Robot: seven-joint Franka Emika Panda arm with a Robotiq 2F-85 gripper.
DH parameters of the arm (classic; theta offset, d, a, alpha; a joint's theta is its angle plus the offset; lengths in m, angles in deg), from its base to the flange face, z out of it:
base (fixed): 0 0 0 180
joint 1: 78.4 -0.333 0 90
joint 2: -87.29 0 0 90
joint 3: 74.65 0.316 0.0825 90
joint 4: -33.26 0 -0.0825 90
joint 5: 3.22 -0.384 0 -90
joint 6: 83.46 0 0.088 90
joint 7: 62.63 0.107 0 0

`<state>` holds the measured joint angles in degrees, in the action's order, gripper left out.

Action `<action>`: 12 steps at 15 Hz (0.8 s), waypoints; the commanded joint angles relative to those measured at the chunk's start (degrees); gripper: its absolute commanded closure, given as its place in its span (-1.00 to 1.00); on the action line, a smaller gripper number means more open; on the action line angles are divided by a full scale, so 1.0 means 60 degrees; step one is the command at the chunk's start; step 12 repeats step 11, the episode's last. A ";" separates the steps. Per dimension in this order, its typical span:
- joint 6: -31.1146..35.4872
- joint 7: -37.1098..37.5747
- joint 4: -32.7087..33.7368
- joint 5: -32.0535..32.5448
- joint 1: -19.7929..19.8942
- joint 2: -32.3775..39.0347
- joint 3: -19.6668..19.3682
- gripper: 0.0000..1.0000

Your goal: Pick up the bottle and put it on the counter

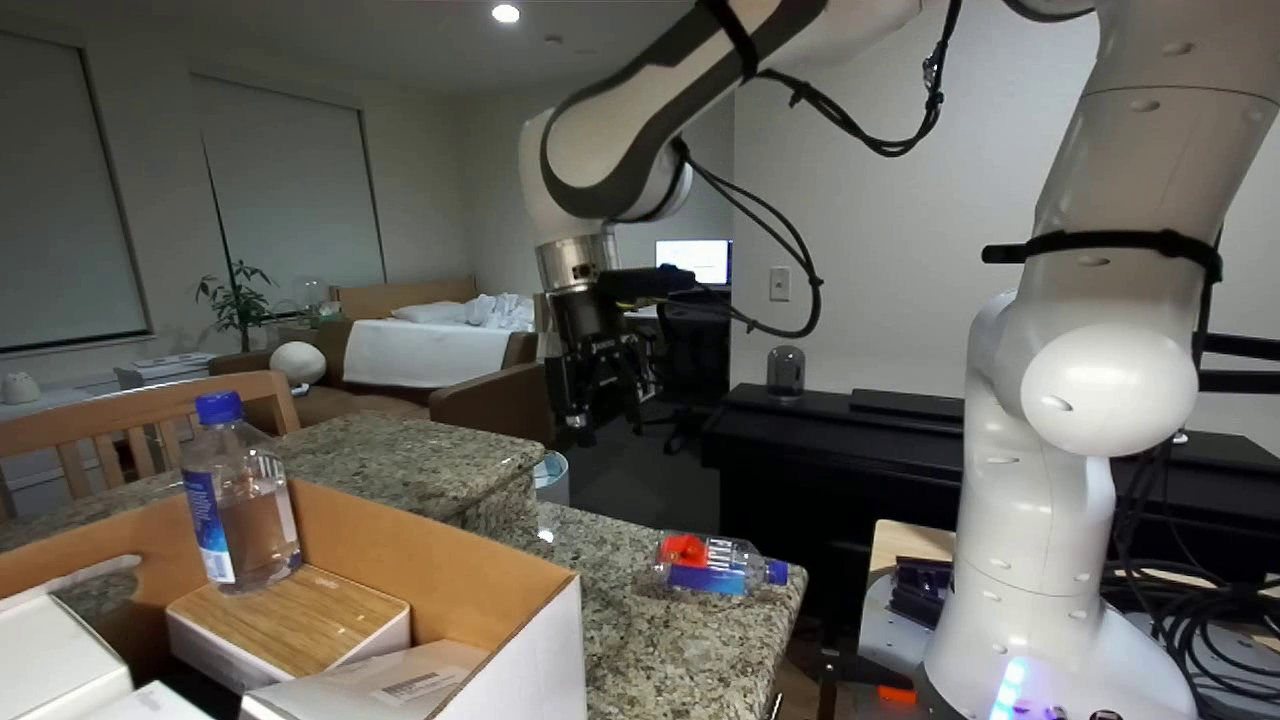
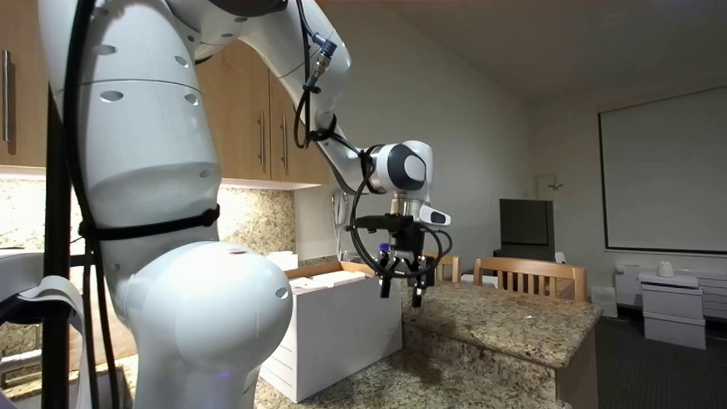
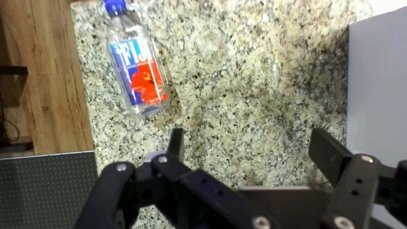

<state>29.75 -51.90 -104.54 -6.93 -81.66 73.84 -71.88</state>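
Note:
A clear bottle with a blue cap and blue label (image 1: 240,500) stands upright inside the cardboard box, on a wood-topped white carton; its cap (image 2: 384,247) shows in an exterior view. A near-identical bottle (image 1: 715,565) lies on its side on the speckled granite counter (image 1: 660,640) near its edge. In the wrist view this lying bottle (image 3: 138,66) is at the upper left on the counter (image 3: 238,95). My gripper (image 1: 612,408) is open and empty, in the air above the counter; it also shows in the other views (image 2: 402,293) (image 3: 249,143). It touches neither bottle.
The open cardboard box (image 1: 430,550), white outside (image 2: 352,329), stands on the counter beside a raised granite ledge (image 2: 500,321); its wall (image 3: 378,82) is at the right in the wrist view. White cartons lie inside it. Wooden chairs (image 2: 531,272) stand behind the ledge.

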 commanded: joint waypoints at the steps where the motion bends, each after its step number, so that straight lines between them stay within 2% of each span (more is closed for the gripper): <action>1: -0.2646 0.0130 0.1527 0.0123 -0.0003 0.0033 0.0212 -1.00; 5: -0.4360 0.0193 0.2689 0.0168 0.0003 0.0110 0.0356 -1.00; 6: -0.3808 0.0009 0.2306 0.0009 0.0022 -0.0008 0.0301 -1.00; 12: -0.4153 0.0010 0.2601 0.0011 0.0017 0.0052 0.0322 -1.00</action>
